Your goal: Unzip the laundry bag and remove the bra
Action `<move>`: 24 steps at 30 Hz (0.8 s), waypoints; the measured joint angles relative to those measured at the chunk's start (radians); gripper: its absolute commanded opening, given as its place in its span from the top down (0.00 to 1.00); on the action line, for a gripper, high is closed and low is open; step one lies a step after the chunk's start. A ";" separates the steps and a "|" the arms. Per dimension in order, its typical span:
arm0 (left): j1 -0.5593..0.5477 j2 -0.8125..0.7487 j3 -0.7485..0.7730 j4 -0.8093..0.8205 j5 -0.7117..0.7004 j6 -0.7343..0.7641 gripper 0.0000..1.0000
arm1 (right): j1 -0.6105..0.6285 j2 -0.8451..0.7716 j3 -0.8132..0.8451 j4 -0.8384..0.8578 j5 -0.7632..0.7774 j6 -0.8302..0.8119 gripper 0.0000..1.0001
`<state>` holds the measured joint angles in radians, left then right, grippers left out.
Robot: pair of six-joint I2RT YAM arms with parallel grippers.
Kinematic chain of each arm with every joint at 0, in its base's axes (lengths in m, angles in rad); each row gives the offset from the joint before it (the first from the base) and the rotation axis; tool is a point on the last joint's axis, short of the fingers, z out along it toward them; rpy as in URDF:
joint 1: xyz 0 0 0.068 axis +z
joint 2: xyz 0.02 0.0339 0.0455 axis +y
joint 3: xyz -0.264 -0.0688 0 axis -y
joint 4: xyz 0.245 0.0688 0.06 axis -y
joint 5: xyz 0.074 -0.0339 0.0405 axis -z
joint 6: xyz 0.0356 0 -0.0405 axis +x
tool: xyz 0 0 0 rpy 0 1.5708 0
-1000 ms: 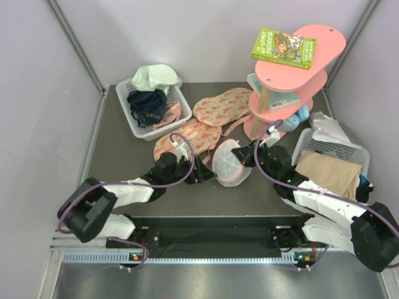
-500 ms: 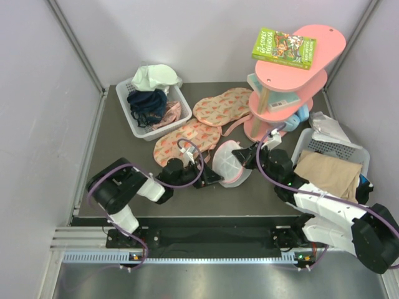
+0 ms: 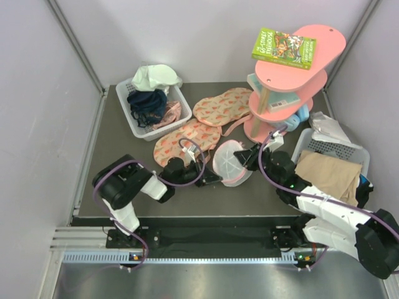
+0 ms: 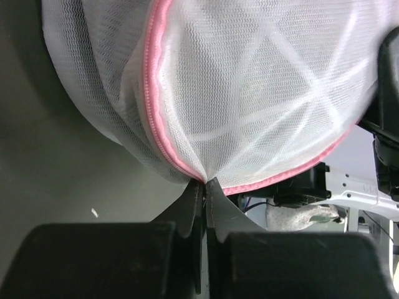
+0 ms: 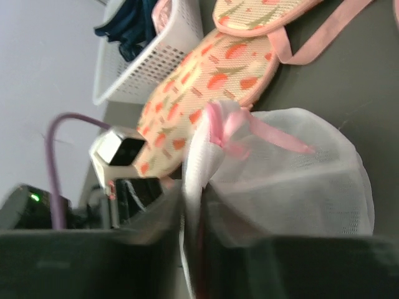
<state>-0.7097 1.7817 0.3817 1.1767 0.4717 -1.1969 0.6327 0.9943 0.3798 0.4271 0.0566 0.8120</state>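
Observation:
The laundry bag (image 3: 229, 163), a white mesh dome with pink zip trim, lies at the table's middle between both arms. My left gripper (image 3: 215, 177) is at its left edge. In the left wrist view it (image 4: 205, 180) is shut on the pink trim where the bag (image 4: 249, 93) bunches to a point. My right gripper (image 3: 244, 159) is at the bag's right edge. In the right wrist view it (image 5: 193, 187) pinches a white fold of the bag (image 5: 293, 168) just below a pink ribbon loop (image 5: 227, 128); that view is blurred. The bra is hidden.
Two pink fruit-print fabric pieces (image 3: 187, 140) (image 3: 222, 106) lie behind the bag. A white basket (image 3: 138, 124) of clothes stands back left. A pink tiered shelf (image 3: 280, 93) bearing a green book (image 3: 283, 48) stands back right. A second basket (image 3: 324, 147) holds beige cloth on the right.
My left gripper has moved right to the bag's edge and shut on the pink trim. The right gripper has stayed at the bag's right edge, its fingers eased slightly.

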 measured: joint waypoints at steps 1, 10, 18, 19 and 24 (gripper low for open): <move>0.008 -0.024 0.006 -0.043 0.013 0.016 1.00 | 0.000 -0.009 0.000 -0.014 0.003 -0.012 0.55; 0.053 -0.293 0.214 -0.671 0.094 0.377 1.00 | -0.098 -0.033 0.130 -0.237 -0.070 -0.241 0.19; 0.053 -0.417 0.306 -1.067 0.121 0.646 1.00 | -0.229 0.056 0.200 -0.231 -0.341 -0.395 0.16; 0.053 -0.423 0.306 -1.091 0.124 0.660 1.00 | -0.237 0.078 0.200 -0.231 -0.373 -0.410 0.16; 0.053 -0.438 0.306 -1.184 0.144 0.721 1.00 | -0.246 0.171 0.212 -0.230 -0.500 -0.471 0.21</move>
<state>-0.6563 1.3437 0.6876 -0.0074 0.6159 -0.4759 0.3866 1.1652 0.5919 0.1967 -0.4431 0.3412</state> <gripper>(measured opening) 0.020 0.819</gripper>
